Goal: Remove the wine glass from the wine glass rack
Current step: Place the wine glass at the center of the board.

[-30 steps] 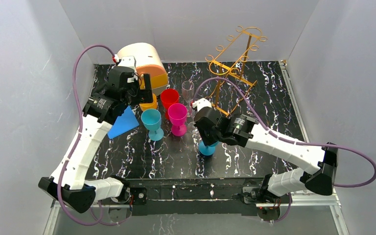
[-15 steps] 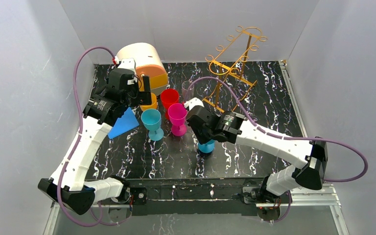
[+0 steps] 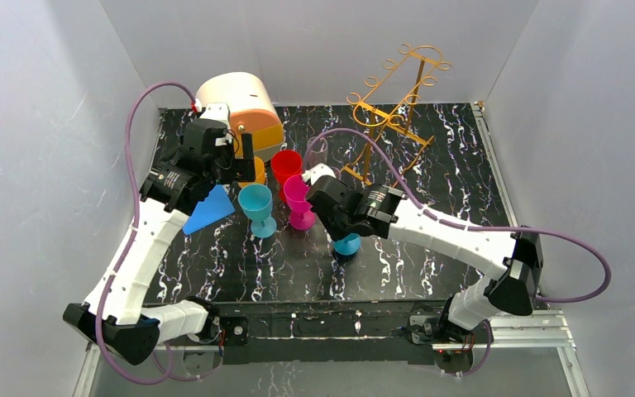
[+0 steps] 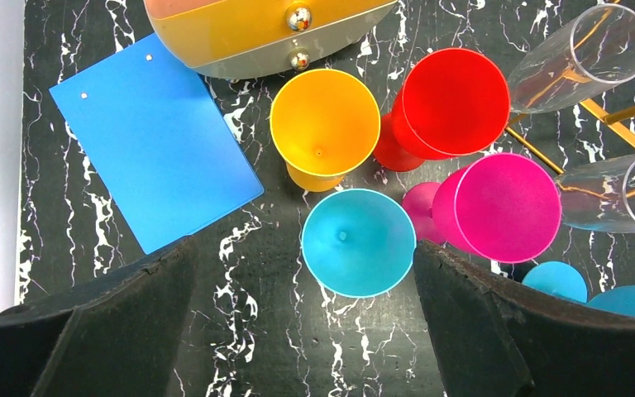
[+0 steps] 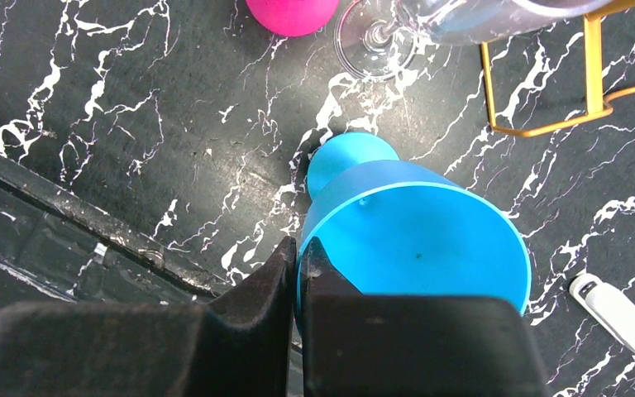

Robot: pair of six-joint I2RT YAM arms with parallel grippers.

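The wine glass rack [image 3: 397, 99], a tall golden wire stand with scroll ends, is at the back right; a corner of its base [image 5: 546, 124] shows in the right wrist view. A blue plastic wine glass [image 5: 417, 240] leans over the table in front of the rack, its foot [image 5: 351, 157] low by the marble. My right gripper [image 5: 298, 246] is shut on its rim, one finger inside the bowl and one outside. From above, the glass [image 3: 349, 244] peeks out under that wrist. My left gripper [image 4: 303, 248] hangs open above the left group of cups, holding nothing.
Teal [image 4: 357, 241], pink [image 4: 506, 207], red [image 4: 455, 101] and orange [image 4: 324, 124] goblets cluster at centre left, with two clear flutes [image 4: 583, 54] beside them. A blue card [image 4: 153, 149] and a cream-and-orange domed box [image 3: 240, 99] are at the back left. A small white object [image 5: 620, 314] lies near the blue glass.
My right wrist has swung left toward the pink goblet, while the blue glass in its grip has stayed almost in place. The left arm has barely moved.
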